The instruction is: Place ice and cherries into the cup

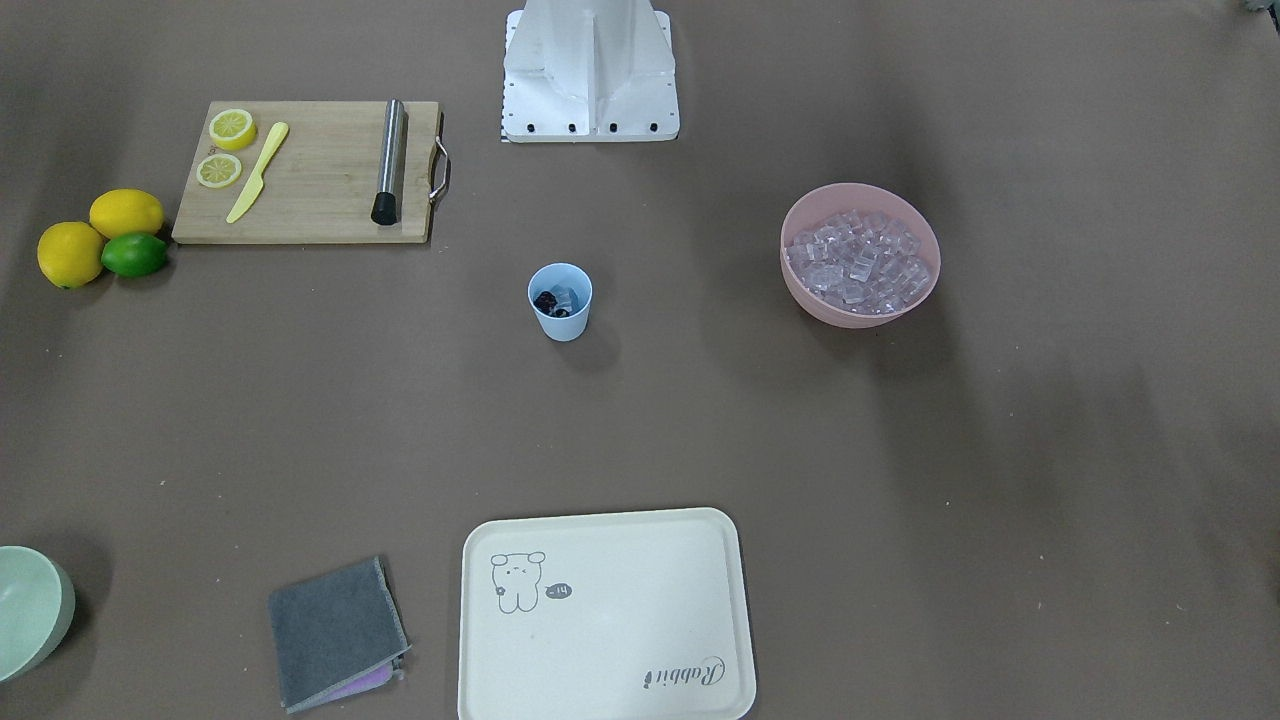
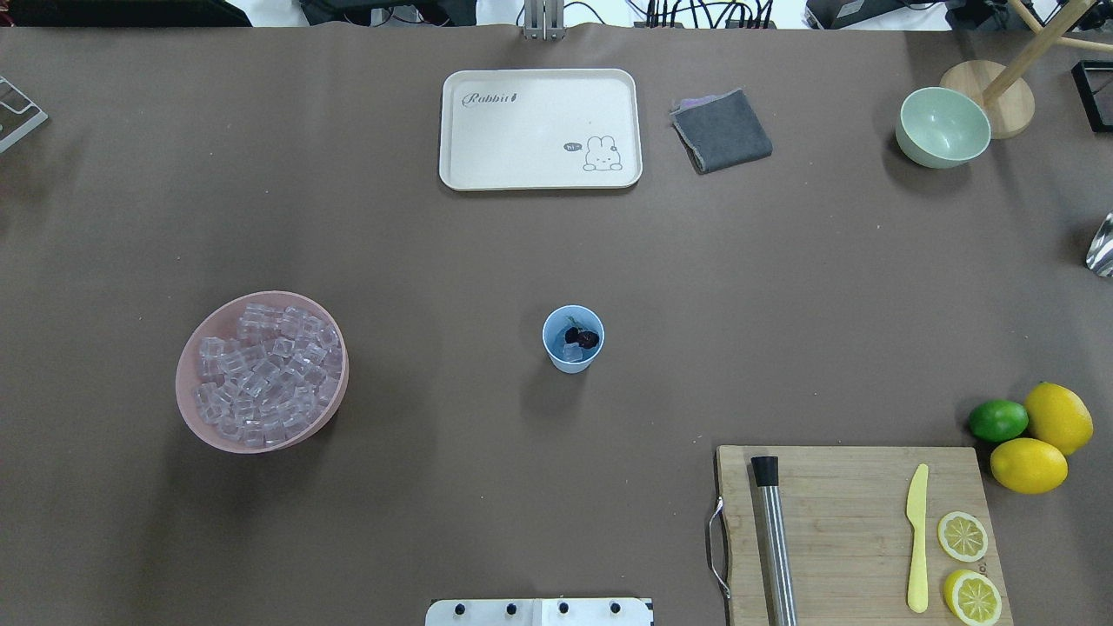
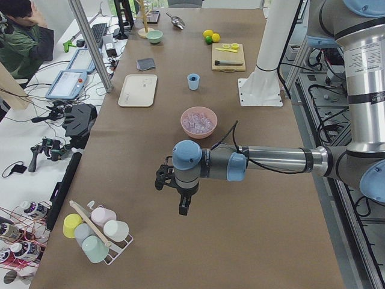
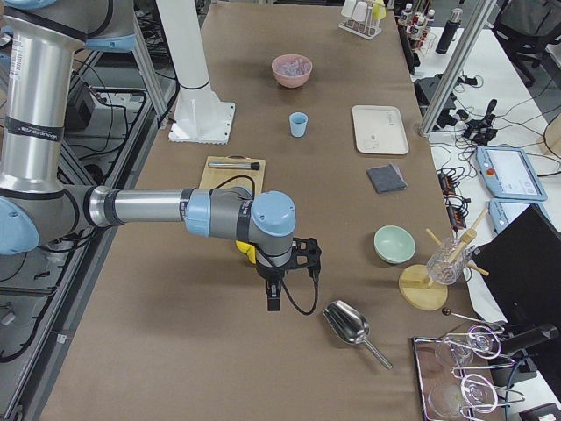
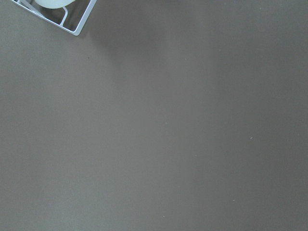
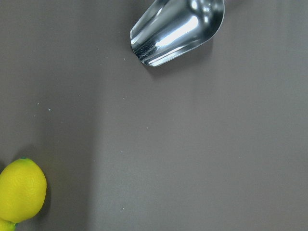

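Note:
The light blue cup stands upright mid-table, also seen from overhead as the cup. Inside it lie dark cherries and a clear piece of ice. Many more ice cubes fill the pink bowl. My left gripper hangs above the table far from the cup, near the table's left end; I cannot tell whether it is open or shut. My right gripper hovers near the opposite end, beside a lemon; I cannot tell its state either. Neither wrist view shows any fingers.
A wooden cutting board carries a yellow knife, lemon slices and a steel muddler. Lemons and a lime lie beside it. A cream tray, grey cloth and green bowl sit along the far edge. A metal scoop lies near my right gripper.

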You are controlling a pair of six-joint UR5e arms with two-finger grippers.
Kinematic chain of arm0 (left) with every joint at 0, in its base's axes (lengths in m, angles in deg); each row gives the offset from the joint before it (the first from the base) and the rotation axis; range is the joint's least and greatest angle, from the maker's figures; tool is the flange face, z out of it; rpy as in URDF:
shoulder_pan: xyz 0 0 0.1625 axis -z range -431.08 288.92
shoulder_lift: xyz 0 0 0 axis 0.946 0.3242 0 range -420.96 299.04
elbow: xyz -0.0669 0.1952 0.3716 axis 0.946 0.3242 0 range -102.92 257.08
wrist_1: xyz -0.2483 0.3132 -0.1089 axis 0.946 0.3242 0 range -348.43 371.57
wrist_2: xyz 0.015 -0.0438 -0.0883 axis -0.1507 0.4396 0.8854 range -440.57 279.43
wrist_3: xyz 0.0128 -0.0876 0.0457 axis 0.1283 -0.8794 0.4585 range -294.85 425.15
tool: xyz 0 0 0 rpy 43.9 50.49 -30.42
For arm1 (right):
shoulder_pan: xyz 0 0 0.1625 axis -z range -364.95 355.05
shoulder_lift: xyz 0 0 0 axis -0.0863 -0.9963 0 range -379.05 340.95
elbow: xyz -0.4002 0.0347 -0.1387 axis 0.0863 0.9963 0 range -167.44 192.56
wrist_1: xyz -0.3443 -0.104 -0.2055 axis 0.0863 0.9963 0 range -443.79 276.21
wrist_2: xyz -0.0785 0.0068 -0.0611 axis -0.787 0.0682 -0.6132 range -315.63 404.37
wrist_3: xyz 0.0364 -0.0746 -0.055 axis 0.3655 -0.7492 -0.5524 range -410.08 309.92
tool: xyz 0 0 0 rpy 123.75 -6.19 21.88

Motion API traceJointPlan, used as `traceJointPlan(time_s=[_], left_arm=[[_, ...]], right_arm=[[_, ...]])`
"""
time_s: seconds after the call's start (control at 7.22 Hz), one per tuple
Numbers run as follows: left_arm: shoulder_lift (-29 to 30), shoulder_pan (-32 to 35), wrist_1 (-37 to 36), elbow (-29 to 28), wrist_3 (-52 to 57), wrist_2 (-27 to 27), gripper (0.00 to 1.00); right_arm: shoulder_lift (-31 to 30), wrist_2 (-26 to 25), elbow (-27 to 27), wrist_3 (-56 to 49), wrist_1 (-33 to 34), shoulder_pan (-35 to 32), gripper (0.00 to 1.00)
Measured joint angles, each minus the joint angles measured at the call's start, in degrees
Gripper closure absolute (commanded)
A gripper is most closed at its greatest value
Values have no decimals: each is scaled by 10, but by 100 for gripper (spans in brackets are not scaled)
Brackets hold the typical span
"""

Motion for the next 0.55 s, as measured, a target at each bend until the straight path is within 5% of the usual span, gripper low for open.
traceJointPlan(time_s=[0.55], left_arm=[[0,0,0,-4,0,0,1]], right_arm=[[0,0,0,-1,0,0,0]])
